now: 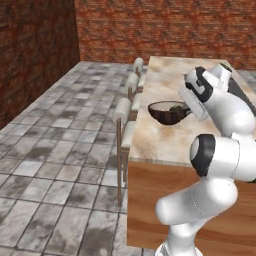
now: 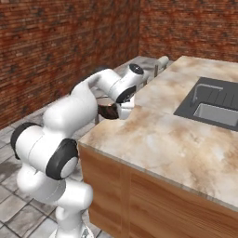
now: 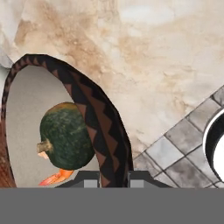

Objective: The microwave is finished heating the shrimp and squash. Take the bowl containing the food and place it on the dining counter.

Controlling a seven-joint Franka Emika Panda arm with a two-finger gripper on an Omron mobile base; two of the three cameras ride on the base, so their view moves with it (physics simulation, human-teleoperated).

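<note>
The bowl [image 1: 166,113], dark brown outside and cream inside, is at the stool-side edge of the dining counter [image 1: 160,140]. I cannot tell whether it rests on the top or hangs just above it. My gripper [image 3: 114,178] is shut on the bowl's patterned rim [image 3: 94,111], with one fingertip on each side of the wall. Inside the bowl lie the dark green squash [image 3: 65,135] and, partly under it, the orange shrimp [image 3: 56,176]. In the right base view the bowl [image 2: 108,110] shows behind my hand. The microwave is out of view.
White-cushioned stools [image 1: 123,111] line the counter's left edge, and one stool [image 3: 216,146] shows below the hand. A dark sink with a tap [image 2: 214,106] is set in the counter to the right. Grey tiled floor [image 1: 55,150] and brick walls surround it.
</note>
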